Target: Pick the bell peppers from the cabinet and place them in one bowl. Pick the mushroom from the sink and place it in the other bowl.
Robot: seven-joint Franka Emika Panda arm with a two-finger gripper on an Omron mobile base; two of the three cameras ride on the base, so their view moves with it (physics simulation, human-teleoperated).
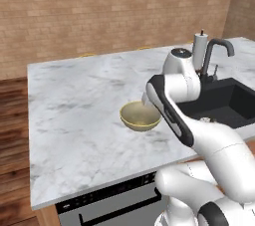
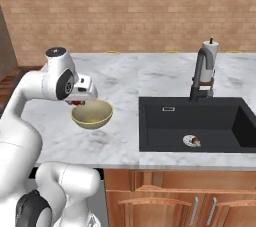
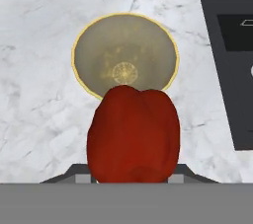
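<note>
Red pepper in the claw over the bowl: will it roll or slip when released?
The bell pepper looks glossy and rounded, so it probably slips easily and may roll. The bowl below has curved walls, likely keeping it in. It seems firm, holding its shape in the claw.

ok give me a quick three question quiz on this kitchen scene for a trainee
1. True or false: the gripper holds a red pepper.
2. Where is the pepper in relation to the bowl? A) lying inside it B) held above it C) in the sink
3. Fill in: the bowl has ____ in it so far.

Key: 1 true. 2 B. 3 nothing; its inside is bare in the hand view.
</note>
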